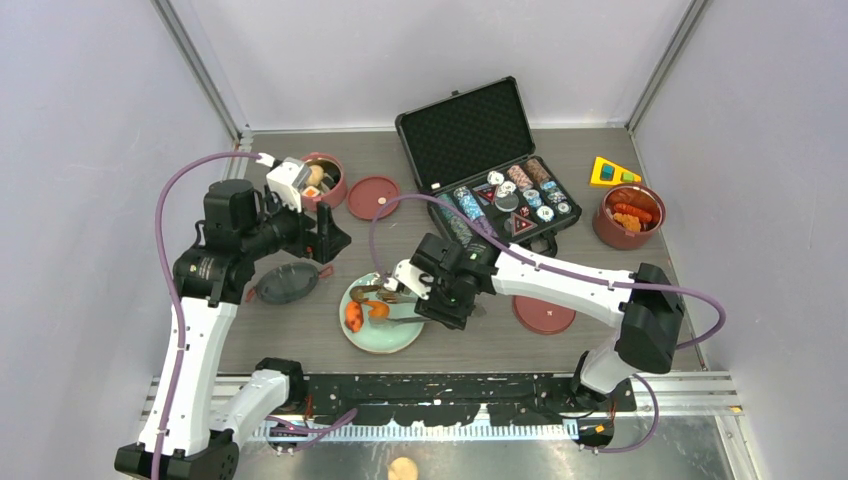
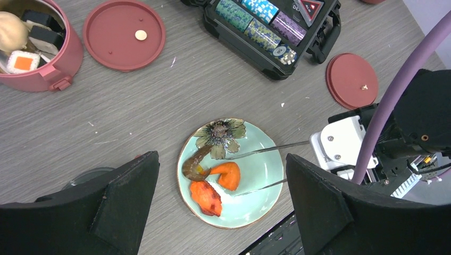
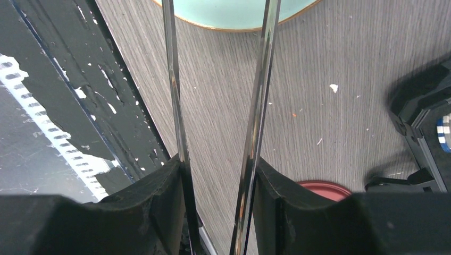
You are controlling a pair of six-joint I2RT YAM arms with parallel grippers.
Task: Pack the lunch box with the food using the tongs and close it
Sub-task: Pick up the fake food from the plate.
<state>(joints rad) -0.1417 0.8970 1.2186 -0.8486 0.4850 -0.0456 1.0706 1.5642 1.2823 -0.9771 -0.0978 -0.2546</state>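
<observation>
- The right claw (image 3: 218, 170) holds the tongs (image 3: 258, 106), whose arms are parted over the plate (image 2: 255, 170). If the hold is loose, the tongs could twist.
- The tips seem to stand on either side of one orange shrimp piece (image 2: 230, 174), only at its edge. A pinch there may shoot it onto the tabletop (image 2: 159, 95).
- The left claw (image 1: 328, 238) hangs wide and empty near the lunch box bowl (image 2: 64, 64), and it could bump the bowl.

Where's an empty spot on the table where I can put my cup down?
The table is bare between the flat red lid, the black case and the plate, and also between the red bowl and the plate. The plate is crowded with food and the tongs.
</observation>
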